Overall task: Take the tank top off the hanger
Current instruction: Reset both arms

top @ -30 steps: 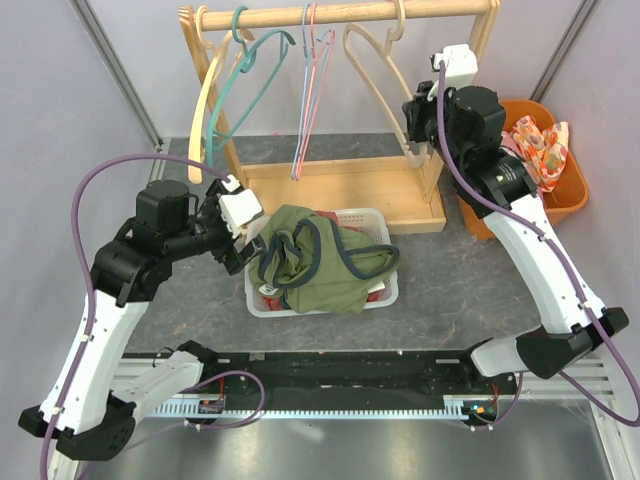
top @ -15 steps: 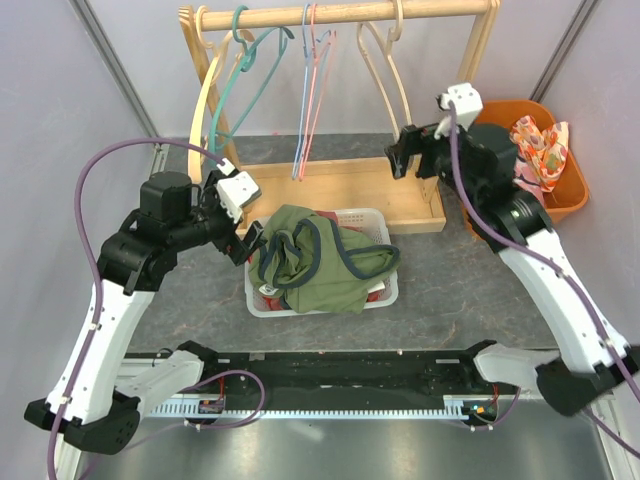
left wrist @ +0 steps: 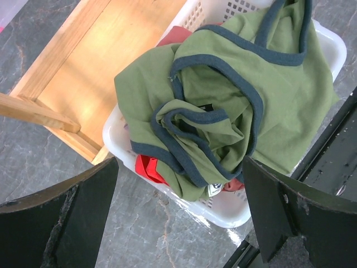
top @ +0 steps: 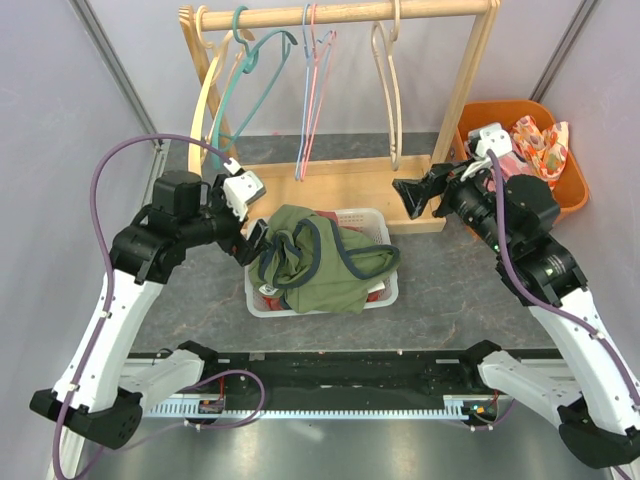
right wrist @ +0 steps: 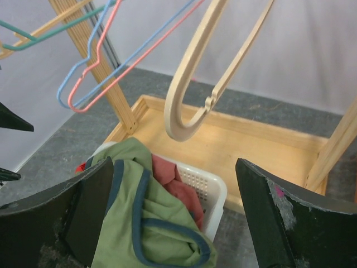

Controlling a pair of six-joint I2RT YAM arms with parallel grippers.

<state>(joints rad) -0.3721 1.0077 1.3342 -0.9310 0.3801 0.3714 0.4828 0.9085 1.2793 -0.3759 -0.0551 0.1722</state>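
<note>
The green tank top (top: 320,262) with navy trim lies crumpled on top of the white basket (top: 385,294), off any hanger. The bare wooden hanger (top: 388,85) hangs from the rack's rail at the right. My left gripper (top: 251,241) is open at the basket's left edge, and its wrist view looks down on the tank top (left wrist: 223,106) and basket (left wrist: 234,209). My right gripper (top: 406,197) is open and empty, over the rack's base right of the basket. Its wrist view shows the hanger (right wrist: 192,111) ahead and the tank top (right wrist: 145,234) below.
A wooden rack (top: 340,14) carries a yellow hanger (top: 203,110), a teal hanger (top: 245,75) and pink and blue wire hangers (top: 312,90). Red cloth (right wrist: 175,181) lies under the tank top in the basket. An orange bin (top: 570,205) with patterned cloth stands at the right.
My right gripper has opened, let go of the wooden hanger and come down and back from the rail. The hanger has swung to hang edge-on. The left arm shifted slightly.
</note>
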